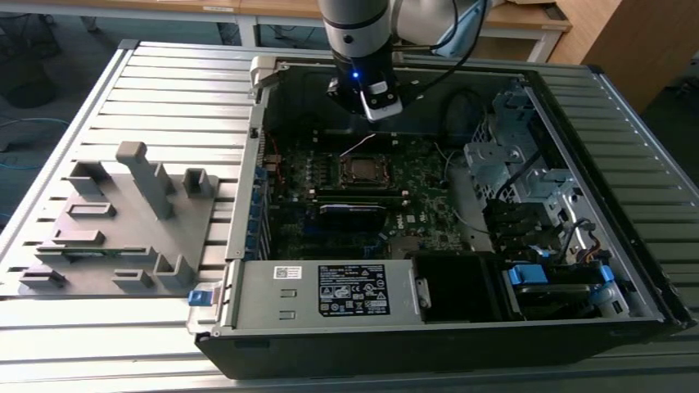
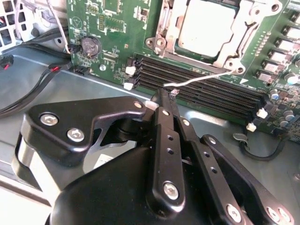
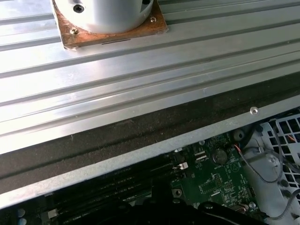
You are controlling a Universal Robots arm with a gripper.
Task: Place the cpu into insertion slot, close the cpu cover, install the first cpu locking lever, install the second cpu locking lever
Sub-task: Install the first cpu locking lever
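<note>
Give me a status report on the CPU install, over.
Gripper shut, empty, near memory slots. Cpu seated, cpu cover framing it. Raised cpu locking lever lies between gripper and cpu.

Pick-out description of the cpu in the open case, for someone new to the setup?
Inside the open black computer case on the ribbed metal table lies a dark green motherboard. Near the board's middle sits the cpu, a flat square silvery-grey chip in a silvery metal frame; the black memory slots beside it are long and narrow.
</note>
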